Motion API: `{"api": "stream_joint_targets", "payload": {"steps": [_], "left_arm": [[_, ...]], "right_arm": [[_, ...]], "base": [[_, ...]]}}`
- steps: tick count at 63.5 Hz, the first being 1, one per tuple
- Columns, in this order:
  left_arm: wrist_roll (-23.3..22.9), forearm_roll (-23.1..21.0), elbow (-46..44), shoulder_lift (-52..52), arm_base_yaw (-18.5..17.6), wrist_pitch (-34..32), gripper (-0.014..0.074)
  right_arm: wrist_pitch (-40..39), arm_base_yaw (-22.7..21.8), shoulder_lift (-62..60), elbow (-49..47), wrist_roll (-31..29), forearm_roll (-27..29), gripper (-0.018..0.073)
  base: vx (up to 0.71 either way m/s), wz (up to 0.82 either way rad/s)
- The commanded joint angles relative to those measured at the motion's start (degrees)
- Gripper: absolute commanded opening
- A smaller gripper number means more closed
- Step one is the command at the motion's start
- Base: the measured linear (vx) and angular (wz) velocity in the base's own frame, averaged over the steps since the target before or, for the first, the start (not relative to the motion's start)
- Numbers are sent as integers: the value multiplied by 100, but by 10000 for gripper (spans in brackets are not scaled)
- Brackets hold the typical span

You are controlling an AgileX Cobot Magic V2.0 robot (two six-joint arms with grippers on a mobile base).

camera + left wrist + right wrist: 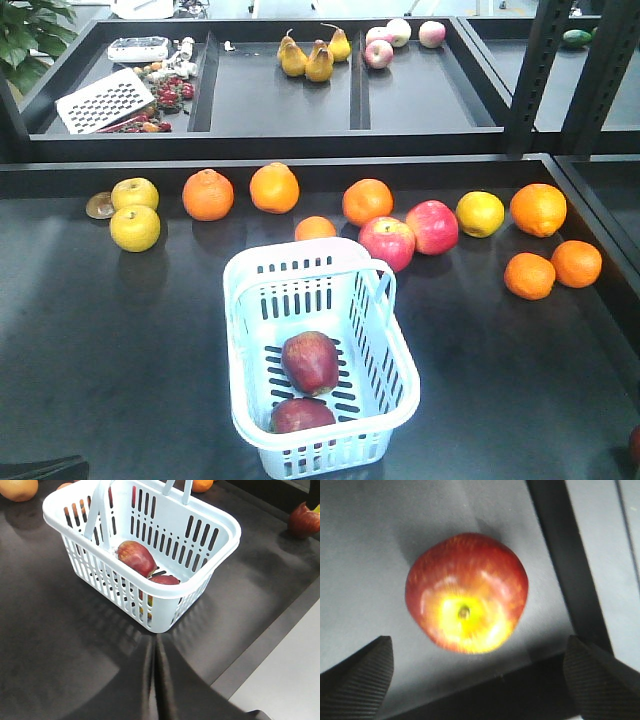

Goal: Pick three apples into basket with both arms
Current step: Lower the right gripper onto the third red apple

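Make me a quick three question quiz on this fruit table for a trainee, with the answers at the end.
1. How many dark red apples lie in the basket?
2. True or false: the right gripper is closed on an apple.
3. The left gripper is: A) holding an orange, B) shut and empty beside the basket, C) inside the basket.

Key:
1. Two, apple and apple.
2. False; its fingers are spread, with the third apple lying on the table between them.
3. B.
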Motion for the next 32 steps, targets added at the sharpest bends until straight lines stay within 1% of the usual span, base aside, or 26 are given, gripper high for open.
{"api": "stream_joint_targets", "payload": {"steps": [1,18,32], "left_arm": [[-40,-182,-147,30,-25,-305,-6],[-40,-182,-147,30,-25,-311,-6],[-40,-182,-147,30,-25,-317,-6]], "right_arm": [[-214,-37,-56,-127,-68,-77,642],[-564,-37,347,-127,-105,-162,631],[-617,-37,697,-127,-105,-211,615]], "base": [[0,0],[0,0],[0,0]]}}
